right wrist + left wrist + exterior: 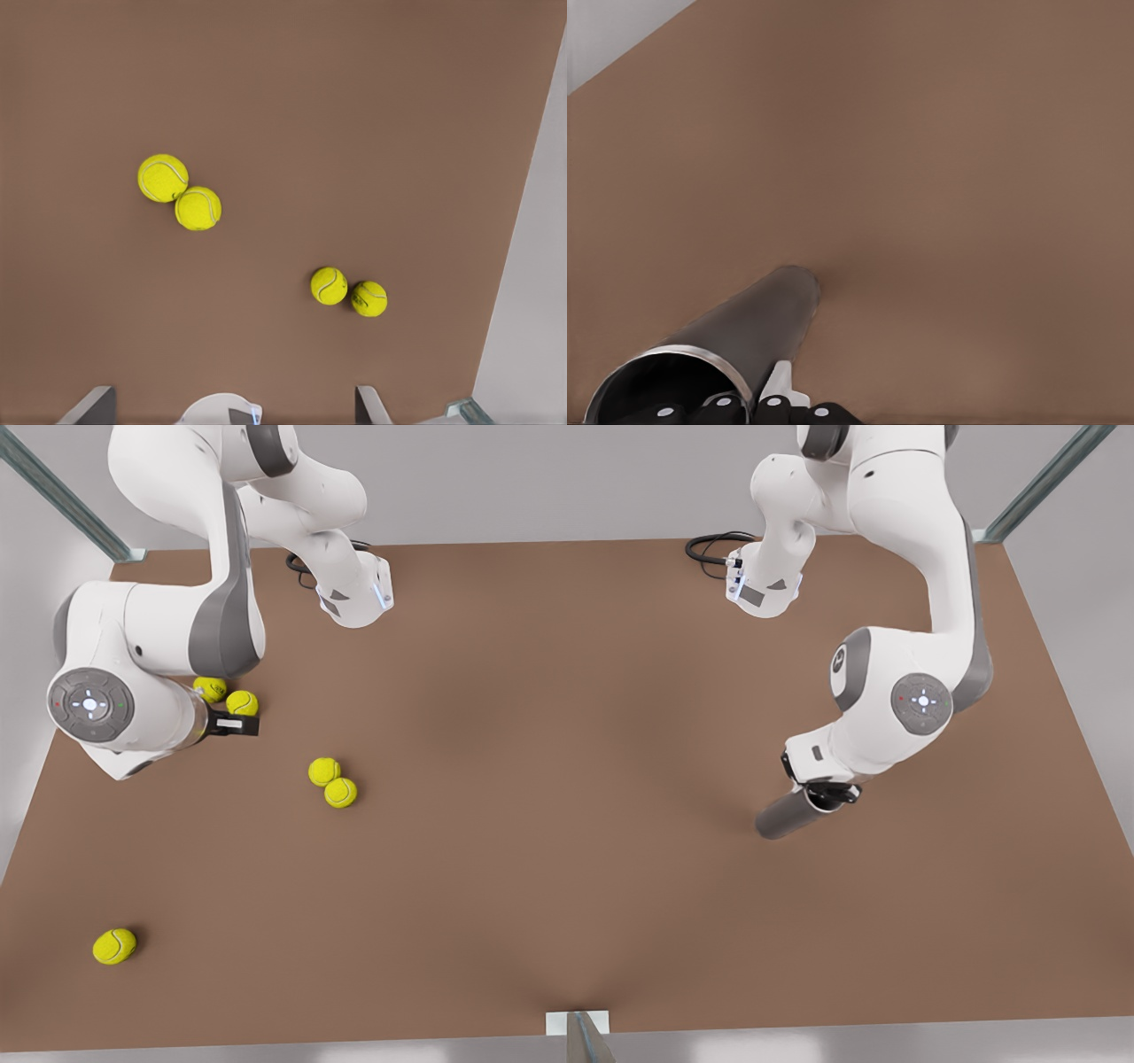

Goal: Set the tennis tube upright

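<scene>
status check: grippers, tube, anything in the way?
Left gripper shut on the tennis tube, tube tilted, low end at the table. Right gripper open, waiting above tennis balls. Nothing near the tube.

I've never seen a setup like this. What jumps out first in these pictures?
The grey tennis tube stands out: the left claw, at the front view's right, grips it near its rimmed open end, tilted, its far end low toward the brown table. Five yellow-green tennis balls lie scattered at the front view's left, where the right claw hangs open above two of them.
</scene>
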